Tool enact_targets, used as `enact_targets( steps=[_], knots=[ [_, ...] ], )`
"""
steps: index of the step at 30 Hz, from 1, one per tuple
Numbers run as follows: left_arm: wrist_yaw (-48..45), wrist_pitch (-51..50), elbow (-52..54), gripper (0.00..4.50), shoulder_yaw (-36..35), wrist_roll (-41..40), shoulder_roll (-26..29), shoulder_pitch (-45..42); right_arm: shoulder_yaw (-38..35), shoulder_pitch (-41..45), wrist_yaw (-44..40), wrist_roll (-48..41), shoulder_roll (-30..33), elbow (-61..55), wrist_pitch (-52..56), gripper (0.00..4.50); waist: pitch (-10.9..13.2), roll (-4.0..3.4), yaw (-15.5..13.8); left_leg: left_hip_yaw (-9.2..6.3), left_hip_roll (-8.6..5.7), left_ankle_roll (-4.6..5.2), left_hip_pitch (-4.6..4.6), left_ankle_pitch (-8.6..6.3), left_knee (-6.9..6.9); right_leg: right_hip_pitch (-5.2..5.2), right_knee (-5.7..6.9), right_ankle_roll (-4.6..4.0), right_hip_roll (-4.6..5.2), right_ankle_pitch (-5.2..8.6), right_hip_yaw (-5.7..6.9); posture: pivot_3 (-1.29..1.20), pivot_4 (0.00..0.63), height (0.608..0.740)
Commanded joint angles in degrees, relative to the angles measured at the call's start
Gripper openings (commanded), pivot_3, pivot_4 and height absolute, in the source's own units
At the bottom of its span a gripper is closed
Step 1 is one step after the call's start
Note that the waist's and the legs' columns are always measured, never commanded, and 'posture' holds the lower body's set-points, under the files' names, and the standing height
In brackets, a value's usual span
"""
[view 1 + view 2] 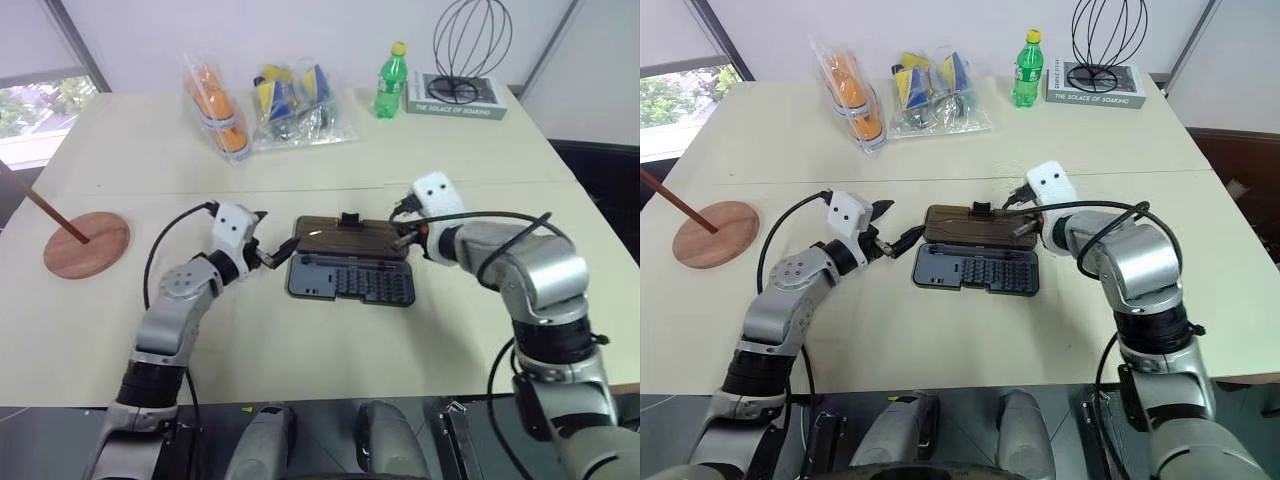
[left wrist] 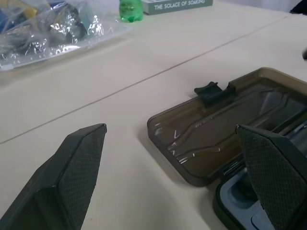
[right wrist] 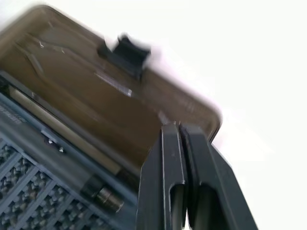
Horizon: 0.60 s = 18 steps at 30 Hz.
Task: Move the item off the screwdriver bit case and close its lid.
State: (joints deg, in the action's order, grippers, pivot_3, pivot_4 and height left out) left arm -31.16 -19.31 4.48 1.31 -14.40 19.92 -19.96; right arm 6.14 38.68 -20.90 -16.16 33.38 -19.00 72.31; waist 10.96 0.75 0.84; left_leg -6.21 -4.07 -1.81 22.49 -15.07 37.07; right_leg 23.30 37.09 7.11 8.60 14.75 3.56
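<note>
The screwdriver bit case (image 1: 352,282) lies open at mid-table, its dark grey tray of bits toward me. The brownish lid (image 1: 345,237) lies flat behind the tray, its black latch tab (image 1: 350,219) at the far edge. The item (image 1: 87,245), a reddish-brown wooden stand, rests on the table far to the left, well apart from the case. My left gripper (image 1: 272,232) is open at the case's left end, its fingers (image 2: 72,177) spread on either side of the lid's corner. My right gripper (image 1: 402,238) is shut, with nothing in it, its tip (image 3: 180,127) over the lid's right end.
At the back of the table lie two clear bags of snacks (image 1: 215,110) (image 1: 295,105). A green bottle (image 1: 390,80) and a book (image 1: 455,98) with a black wire sculpture (image 1: 470,45) on it stand there too. Bare tabletop surrounds the case.
</note>
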Motion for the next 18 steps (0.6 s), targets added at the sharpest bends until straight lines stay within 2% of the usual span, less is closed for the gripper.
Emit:
enact_targets(
  steps=[1, 3, 5, 11, 18],
  knots=[
    [-0.1, 1.4, 0.2, 4.5, -0.3, 0.1, -0.3, -1.2, 1.4, 2.7, -4.4, 2.1, 2.6, 4.6, -10.9, 0.04, 0.0, 0.01, 0.0, 0.01, 0.0, 0.0, 0.0, 0.0, 0.0, 0.0, 0.0, 0.0, 0.0, 0.0, 0.0, 0.0, 0.15, 0.74],
    [-0.2, 1.6, 0.0, 4.5, -0.3, 0.2, -0.4, -1.3, 2.3, 4.6, -6.2, 3.6, 3.0, 9.6, -16.2, 0.59, 0.0, 0.01, 0.1, 0.01, 0.0, 0.0, 0.0, 0.0, 0.01, 0.0, 0.01, 0.0, 0.0, 0.0, 0.0, 0.0, 0.15, 0.74],
    [-0.3, 1.7, -0.2, 4.5, -0.4, 0.2, -0.4, -1.5, 4.0, 6.3, -8.4, 5.6, 3.3, 14.8, -21.8, 1.4, 0.0, 0.02, 0.1, 0.02, 0.01, 0.0, 0.0, 0.0, 0.01, 0.0, 0.01, 0.0, 0.0, 0.0, 0.0, 0.0, 0.15, 0.74],
    [-0.6, 2.0, -0.3, 4.5, -0.8, 0.2, 0.1, -1.5, 9.2, 11.0, -14.3, 11.7, 3.1, 27.5, -35.0, 4.48, 0.0, 0.02, 0.0, 0.02, 0.0, -0.01, 0.0, 0.01, 0.01, -0.01, -0.03, 0.0, 0.01, -0.01, -0.01, 0.0, 0.15, 0.74],
    [-0.5, 2.2, -0.5, 4.5, -1.5, 0.4, 1.1, -2.1, 11.8, 19.6, -26.8, 14.7, 0.4, 48.7, -49.1, 4.48, 0.0, 0.01, 0.1, 0.01, 0.0, -0.03, 0.0, 0.01, 0.01, -0.01, -0.04, -0.01, 0.0, -0.01, 0.0, 0.0, 0.15, 0.74]
  ],
)
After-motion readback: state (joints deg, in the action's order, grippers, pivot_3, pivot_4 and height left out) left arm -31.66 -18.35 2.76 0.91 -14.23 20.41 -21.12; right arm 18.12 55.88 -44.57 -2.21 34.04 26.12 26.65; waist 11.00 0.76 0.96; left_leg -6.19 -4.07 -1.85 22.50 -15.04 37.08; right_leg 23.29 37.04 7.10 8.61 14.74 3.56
